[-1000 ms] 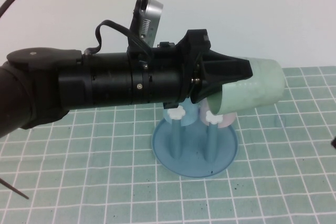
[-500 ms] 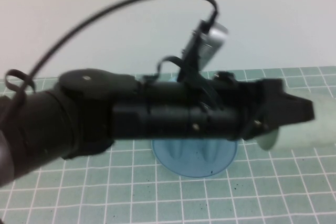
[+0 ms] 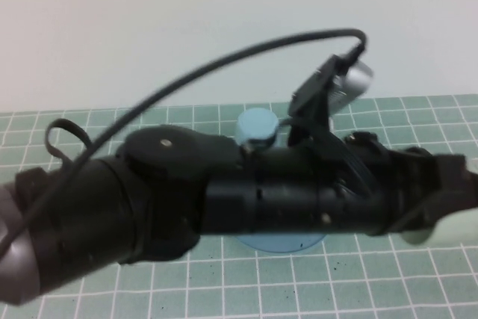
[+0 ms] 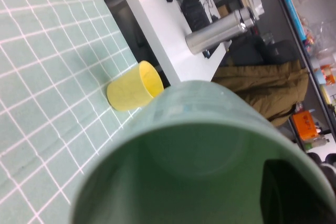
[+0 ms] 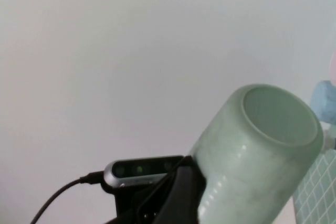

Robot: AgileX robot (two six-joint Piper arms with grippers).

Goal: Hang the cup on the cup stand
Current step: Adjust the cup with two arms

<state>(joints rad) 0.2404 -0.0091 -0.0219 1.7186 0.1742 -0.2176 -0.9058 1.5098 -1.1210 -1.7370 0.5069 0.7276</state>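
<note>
The cup (image 3: 457, 228) is clamped on its side in my left fingers (image 5: 178, 192), one finger inside the rim, raised above the desk (image 3: 224, 289) and to the right of the cup stand (image 3: 280, 242). The cup's mouth faces back along my left arm, its closed base pointing away. Most of the stand is hidden behind my forearm; its blue base edge shows below. A light blue cup (image 3: 258, 126) sits upside down on a far peg. A yellow cup (image 4: 134, 86) stands upright, well apart from the stand. My right fingers are out of view, spread wide.
</note>
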